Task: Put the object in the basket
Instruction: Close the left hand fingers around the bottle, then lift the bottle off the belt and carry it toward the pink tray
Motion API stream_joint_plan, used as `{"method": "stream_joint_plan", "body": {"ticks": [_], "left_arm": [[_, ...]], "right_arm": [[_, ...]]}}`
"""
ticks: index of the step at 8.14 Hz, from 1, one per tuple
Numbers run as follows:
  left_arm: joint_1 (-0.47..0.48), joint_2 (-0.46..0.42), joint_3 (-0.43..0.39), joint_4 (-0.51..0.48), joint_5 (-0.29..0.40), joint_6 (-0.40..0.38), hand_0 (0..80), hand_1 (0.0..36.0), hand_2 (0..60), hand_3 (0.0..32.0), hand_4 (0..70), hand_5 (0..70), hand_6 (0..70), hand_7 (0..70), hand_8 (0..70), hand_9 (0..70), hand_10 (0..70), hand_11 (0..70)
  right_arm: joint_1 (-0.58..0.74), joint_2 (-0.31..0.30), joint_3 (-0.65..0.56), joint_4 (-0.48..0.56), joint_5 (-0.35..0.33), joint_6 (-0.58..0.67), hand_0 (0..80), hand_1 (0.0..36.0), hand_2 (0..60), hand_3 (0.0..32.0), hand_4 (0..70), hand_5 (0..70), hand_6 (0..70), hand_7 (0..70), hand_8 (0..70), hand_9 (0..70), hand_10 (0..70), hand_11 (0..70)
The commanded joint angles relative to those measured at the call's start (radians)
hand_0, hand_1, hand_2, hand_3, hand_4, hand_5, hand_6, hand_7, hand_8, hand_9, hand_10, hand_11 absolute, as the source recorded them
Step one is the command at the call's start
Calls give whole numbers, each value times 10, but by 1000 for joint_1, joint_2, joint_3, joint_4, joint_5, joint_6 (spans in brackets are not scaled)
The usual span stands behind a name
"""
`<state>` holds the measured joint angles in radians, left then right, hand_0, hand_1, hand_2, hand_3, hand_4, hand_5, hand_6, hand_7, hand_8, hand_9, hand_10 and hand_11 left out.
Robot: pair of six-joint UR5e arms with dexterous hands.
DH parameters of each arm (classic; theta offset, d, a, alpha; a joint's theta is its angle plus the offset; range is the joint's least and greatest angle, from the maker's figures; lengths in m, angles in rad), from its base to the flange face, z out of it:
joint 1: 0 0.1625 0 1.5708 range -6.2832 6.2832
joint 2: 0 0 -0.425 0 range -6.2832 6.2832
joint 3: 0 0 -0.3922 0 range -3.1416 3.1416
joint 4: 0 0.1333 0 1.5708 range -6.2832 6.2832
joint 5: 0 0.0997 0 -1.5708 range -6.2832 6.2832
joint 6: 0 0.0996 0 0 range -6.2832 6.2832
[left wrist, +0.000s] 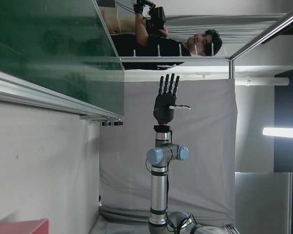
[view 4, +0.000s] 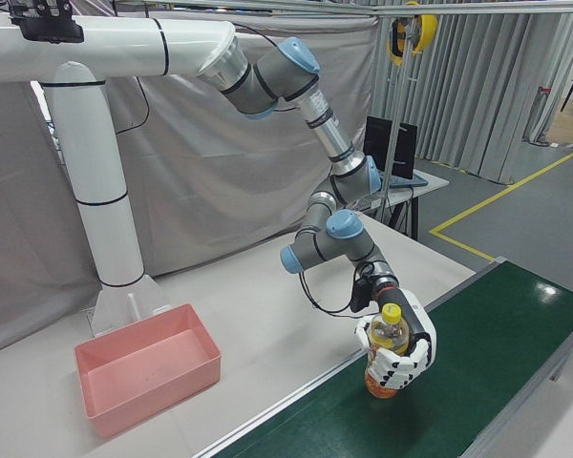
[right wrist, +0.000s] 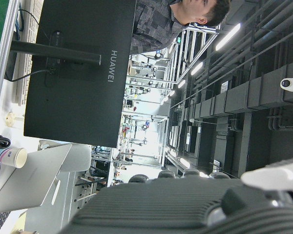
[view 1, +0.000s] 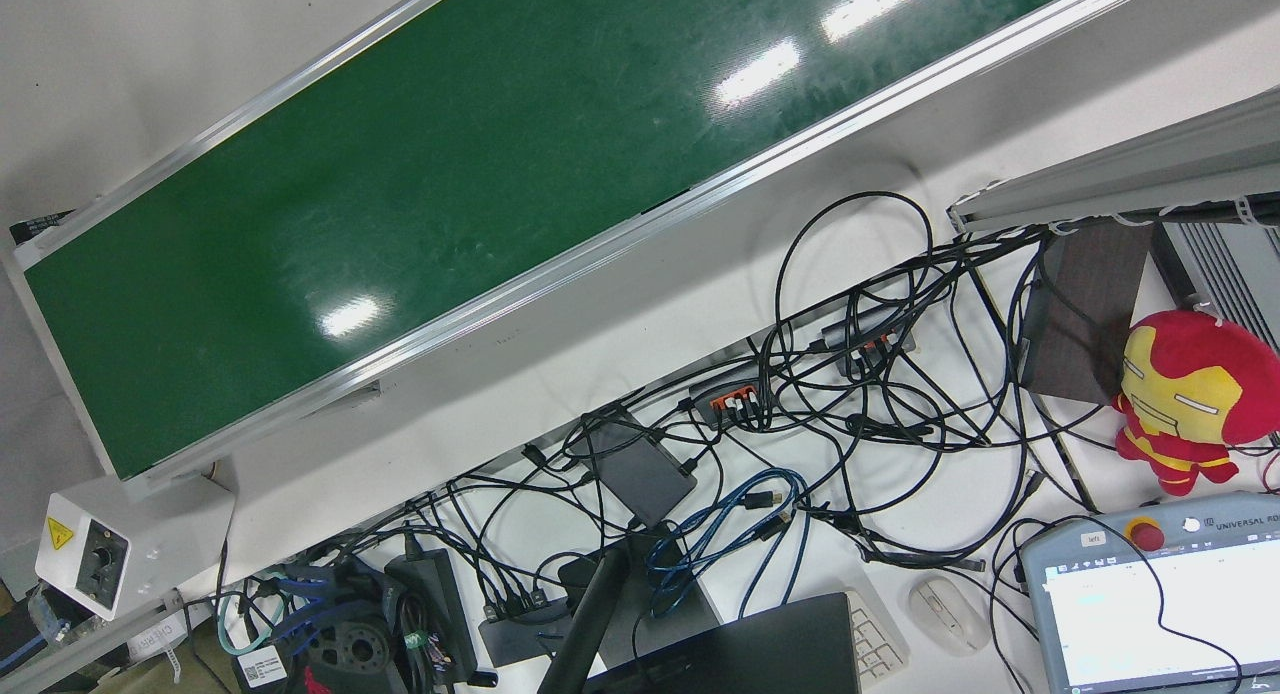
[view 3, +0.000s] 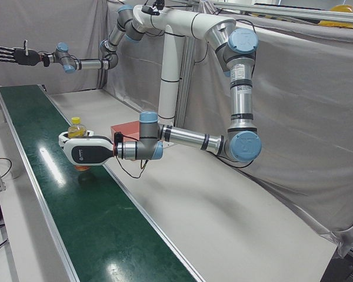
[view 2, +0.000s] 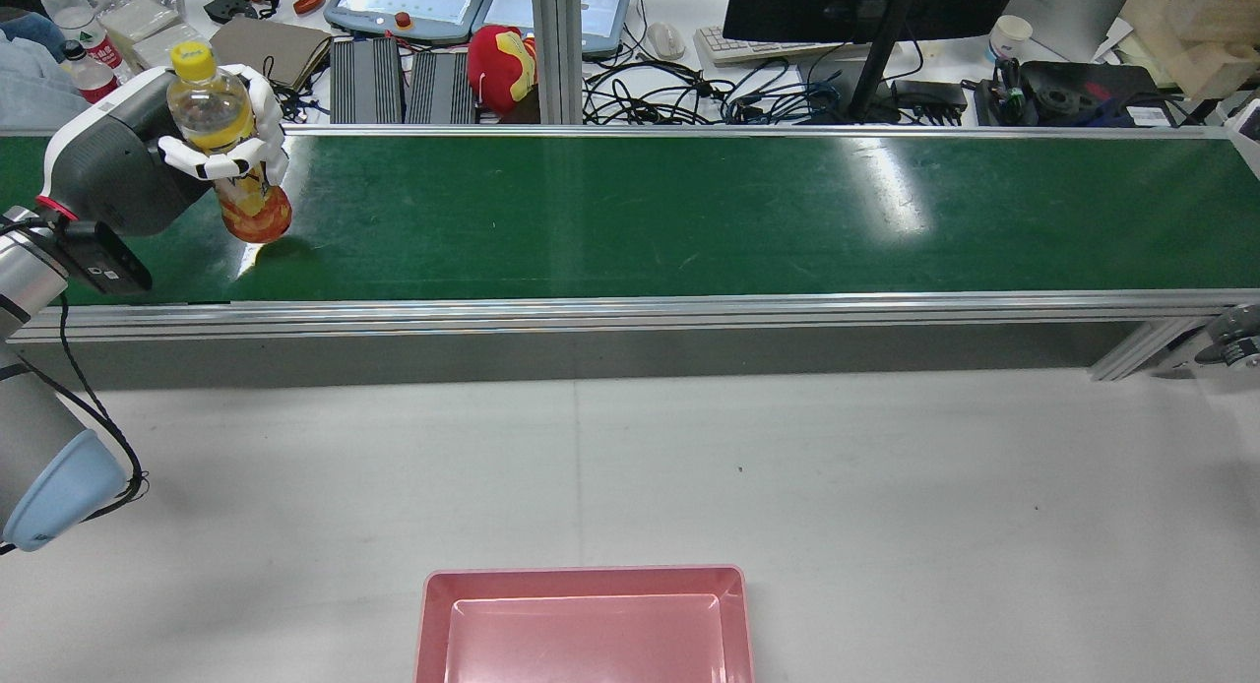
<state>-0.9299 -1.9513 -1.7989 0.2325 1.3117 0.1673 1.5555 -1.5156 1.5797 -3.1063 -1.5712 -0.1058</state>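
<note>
A clear bottle (view 2: pixel 234 112) with a yellow cap and orange drink stands over the left end of the green conveyor belt (view 2: pixel 689 211). My white left hand (view 2: pixel 167 156) is shut around its middle, and its base is close to the belt. The grasp also shows in the right-front view, with the bottle (view 4: pixel 388 332) in the hand (view 4: pixel 401 367), and in the left-front view (view 3: pixel 77 128). The pink basket (view 2: pixel 581 577) sits on the white table at the near edge. My black right hand (view 3: pixel 12 54) is raised high, fingers spread, holding nothing.
The white table (view 2: pixel 787 466) lies between the belt and the basket. Behind the belt is a cluttered desk with cables (view 1: pixel 850 404), a monitor (view 2: pixel 866 4), teach pendants and a red plush toy (view 2: pixel 502 58). The right arm (left wrist: pixel 161 195) reaches out level by a grey curtain.
</note>
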Motion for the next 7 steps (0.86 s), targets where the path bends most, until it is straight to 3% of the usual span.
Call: {"method": "stream_joint_plan", "body": {"ticks": [1, 4, 6, 7], "left_arm": [[130, -9, -176, 77, 21, 8, 800, 360, 600, 0, 700, 700, 700, 700, 700, 700, 646, 700], [342, -8, -391, 215, 47, 99, 800, 360, 600, 0, 700, 700, 700, 700, 700, 700, 609, 700], [503, -11, -410, 237, 87, 152, 800, 360, 600, 0, 700, 700, 700, 700, 700, 700, 583, 700], [563, -11, -410, 261, 86, 229, 800, 360, 600, 0, 700, 700, 700, 700, 700, 700, 551, 700]], "right_arm": [[0, 0, 0, 0, -1, 2, 0, 0, 0, 0, 0, 0, 0, 0, 0, 0, 0, 0], [0, 0, 0, 0, -1, 0, 0, 0, 0, 0, 0, 0, 0, 0, 0, 0, 0, 0], [0, 0, 0, 0, 0, 0, 0, 0, 0, 0, 0, 0, 0, 0, 0, 0, 0, 0], [0, 0, -1, 0, -1, 0, 0, 0, 0, 0, 0, 0, 0, 0, 0, 0, 0, 0]]}}
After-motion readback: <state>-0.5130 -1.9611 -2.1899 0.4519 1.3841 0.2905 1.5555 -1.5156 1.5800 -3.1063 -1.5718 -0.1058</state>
